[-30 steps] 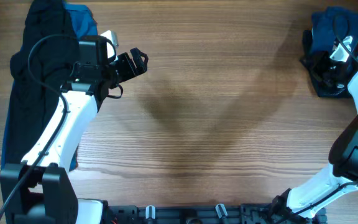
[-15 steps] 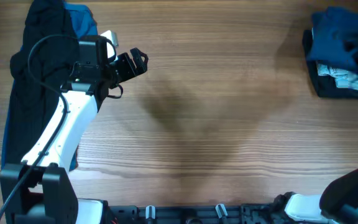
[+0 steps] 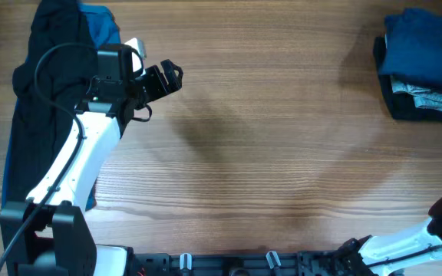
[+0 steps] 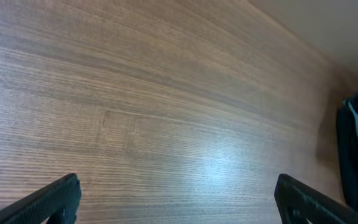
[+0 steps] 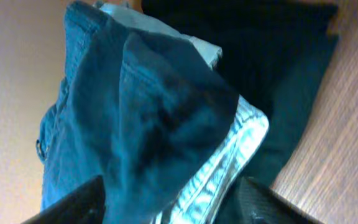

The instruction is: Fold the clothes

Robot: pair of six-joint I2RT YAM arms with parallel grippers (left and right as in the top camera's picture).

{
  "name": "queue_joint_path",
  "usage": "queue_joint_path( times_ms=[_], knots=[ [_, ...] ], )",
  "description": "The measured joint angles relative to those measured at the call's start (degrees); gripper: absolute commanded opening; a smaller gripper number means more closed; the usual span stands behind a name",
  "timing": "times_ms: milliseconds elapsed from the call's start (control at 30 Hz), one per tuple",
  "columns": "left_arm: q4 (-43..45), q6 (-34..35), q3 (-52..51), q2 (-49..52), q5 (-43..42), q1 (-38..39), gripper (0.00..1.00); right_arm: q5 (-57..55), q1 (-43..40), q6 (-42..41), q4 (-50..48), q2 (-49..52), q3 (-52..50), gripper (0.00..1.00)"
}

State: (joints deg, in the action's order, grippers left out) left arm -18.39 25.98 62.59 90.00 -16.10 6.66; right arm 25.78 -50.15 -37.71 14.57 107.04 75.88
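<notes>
A folded stack [image 3: 423,52] of clothes sits at the far right corner of the wooden table [image 3: 282,153]: a brighter blue garment [image 5: 135,118] with stitched seams on top, a pale denim piece [image 5: 244,146] sandwiched below it, and a dark garment [image 5: 284,81] at the bottom, touching the wood. Along the table's left edge lies a loose heap [image 3: 41,84] of black and navy fabric, with a brighter blue piece [image 3: 102,27] showing at its far end; the left arm [image 3: 75,165] reaches across it. The left gripper [image 3: 167,78] hangs above bare wood just beside the heap, fingers spread wide, empty and touching nothing. The right gripper [image 5: 171,186], seen only through its own wrist camera, faces the folded stack with its dark fingers [image 5: 73,205] also splayed and nothing between them; whether they touch the cloth cannot be told. The tabletop is brown woodgrain, faintly shadowed at centre. A plain pale wall [image 4: 328,25] shows beyond the table's far edge in the left wrist view.
</notes>
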Motion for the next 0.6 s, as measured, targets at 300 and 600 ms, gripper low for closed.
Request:
queue_joint_path(
  times_ms=[300, 600],
  knots=[
    [-1.05, -0.44, 0.00, 0.00, 0.17, 0.00, 1.00, -1.40, 0.00, 0.44, -3.50, 1.66, -0.02, 0.25],
    [-0.63, -0.44, 0.00, 0.00, 0.17, 0.00, 1.00, -2.40, 0.00, 0.46, -2.45, 2.01, -0.04, 0.69]
  ],
)
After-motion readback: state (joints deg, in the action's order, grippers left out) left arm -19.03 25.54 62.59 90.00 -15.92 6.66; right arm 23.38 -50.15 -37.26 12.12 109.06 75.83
